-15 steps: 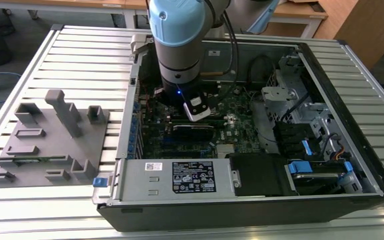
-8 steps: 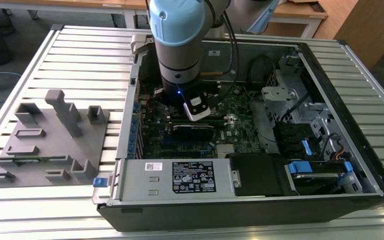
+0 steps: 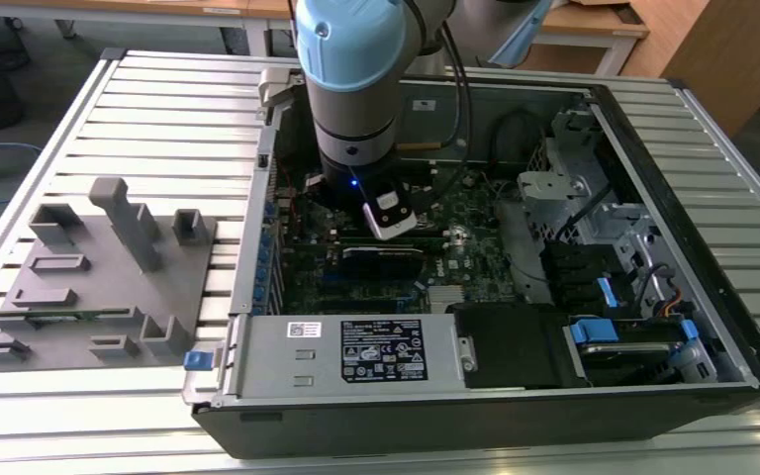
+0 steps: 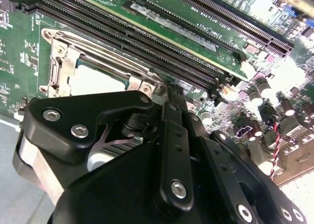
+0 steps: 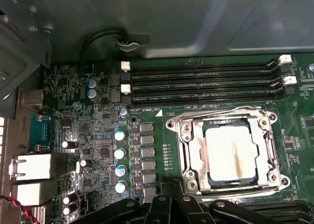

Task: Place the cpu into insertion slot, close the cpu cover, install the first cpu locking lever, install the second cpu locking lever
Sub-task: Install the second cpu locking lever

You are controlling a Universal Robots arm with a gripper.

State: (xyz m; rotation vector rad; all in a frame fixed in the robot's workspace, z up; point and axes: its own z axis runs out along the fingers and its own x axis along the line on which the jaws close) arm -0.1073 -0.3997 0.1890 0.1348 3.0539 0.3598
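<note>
Slatted tabletop [image 3: 155, 119], open computer case [image 3: 697, 198]: cpu [image 5: 230, 153] seated in insertion slot [image 5: 182, 155], cpu cover [image 5: 267, 135] closed; gripper [image 4: 169, 94] fingers [image 4: 171, 116] pinched narrow beside socket, holding nothing.

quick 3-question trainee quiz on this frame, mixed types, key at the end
1. True or false: the cpu lies in the insertion slot.
2. The cpu cover is: A) down around the chip B) standing upright C) off the board.
3. What runs beside the socket, across from the gripper, in the first wrist view?

Key: 1 true. 2 A. 3 the long black memory slots.
</note>
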